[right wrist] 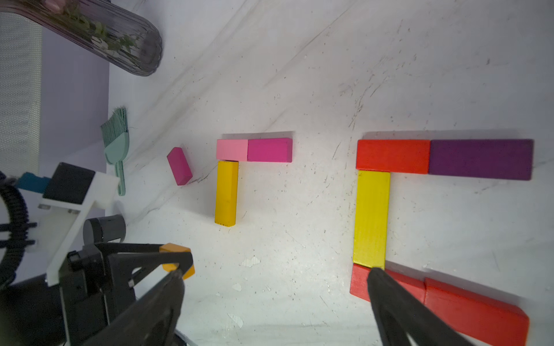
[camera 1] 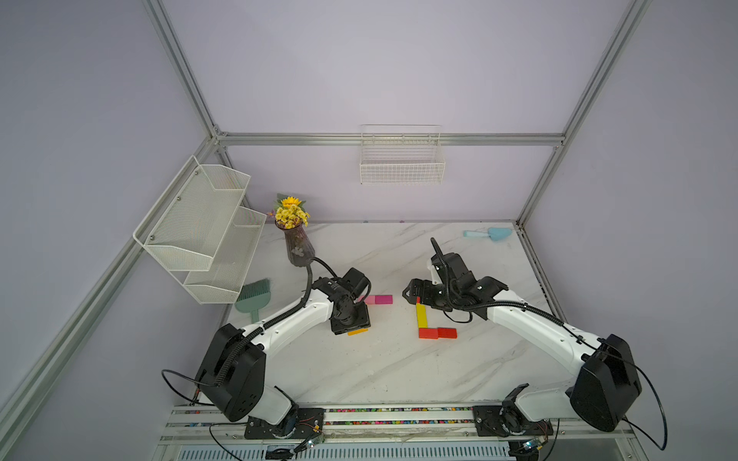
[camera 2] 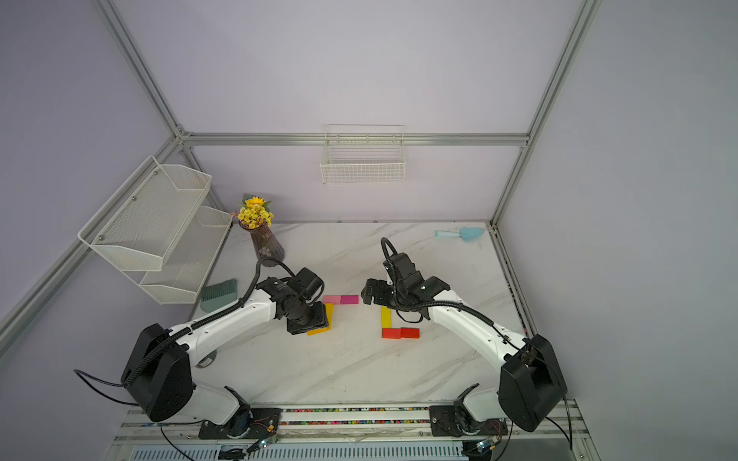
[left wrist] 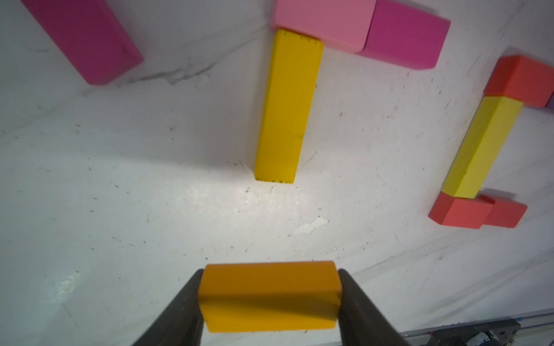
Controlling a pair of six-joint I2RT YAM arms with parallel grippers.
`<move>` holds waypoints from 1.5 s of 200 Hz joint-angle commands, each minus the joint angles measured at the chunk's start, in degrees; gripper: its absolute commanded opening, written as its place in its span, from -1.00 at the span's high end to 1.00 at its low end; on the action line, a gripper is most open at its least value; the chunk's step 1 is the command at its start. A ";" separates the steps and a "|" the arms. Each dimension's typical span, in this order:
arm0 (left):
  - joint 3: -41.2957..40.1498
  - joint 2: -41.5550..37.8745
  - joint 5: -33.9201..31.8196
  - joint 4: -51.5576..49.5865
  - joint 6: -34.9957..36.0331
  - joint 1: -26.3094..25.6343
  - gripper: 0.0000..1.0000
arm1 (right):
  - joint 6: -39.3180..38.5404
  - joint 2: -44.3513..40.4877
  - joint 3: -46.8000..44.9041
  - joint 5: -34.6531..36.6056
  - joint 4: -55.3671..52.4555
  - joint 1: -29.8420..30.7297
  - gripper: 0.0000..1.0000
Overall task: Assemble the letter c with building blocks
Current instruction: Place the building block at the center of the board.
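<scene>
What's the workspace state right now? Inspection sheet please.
Surface: marble table, scuffed, small chips.
Job's things: C-shape of red, yellow, dark purple blocks; partial C of light pink, magenta, yellow; loose magenta block.
Clutter: green brush, light blue scoop, flower vase, beads in front rail.
End effectors: left end effector shut on orange block; right end effector open, empty.
Cables: left arm cable loops near vase, contact unclear.
Surroundings: mesh shelf, wire basket, aluminium frame.
</scene>
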 commanded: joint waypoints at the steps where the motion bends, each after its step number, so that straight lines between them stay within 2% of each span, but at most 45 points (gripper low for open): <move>1: -0.24 1.10 -3.32 2.25 -3.80 -4.76 0.00 | 4.57 -1.98 -2.31 -3.73 5.17 0.32 -0.95; 23: 0.32 4.57 -4.28 3.61 -4.50 -8.24 -0.02 | 6.05 -3.29 -3.51 -4.02 5.32 0.78 -0.95; 50: 0.69 8.23 -4.87 4.93 -4.50 -9.57 -0.04 | 7.46 -4.90 -4.80 -3.20 5.59 1.22 -0.94; 98: -0.41 10.33 -6.87 6.11 -2.11 -9.11 -0.06 | 9.16 -6.81 -6.41 -2.00 5.45 1.31 -0.95; 171: -2.45 11.19 -5.74 8.33 1.19 -5.37 -0.11 | 11.36 -8.10 -8.00 -0.76 5.63 1.68 -0.94; 195: -2.65 11.50 -5.51 8.37 1.91 -4.79 -0.23 | 11.71 -7.65 -7.67 -0.77 5.76 1.84 -0.95; 248: -5.18 9.01 -5.26 8.40 1.59 -3.70 -0.77 | 12.07 -7.28 -7.64 -0.51 6.33 2.46 -0.95; 276: -5.53 5.10 -4.94 7.22 0.73 -3.51 -0.94 | 12.37 -7.00 -7.62 -0.48 6.82 2.98 -0.95; 300: -6.76 0.29 -3.79 7.31 -1.58 -3.52 -1.00 | 12.52 -6.92 -7.75 -0.42 7.12 3.16 -0.95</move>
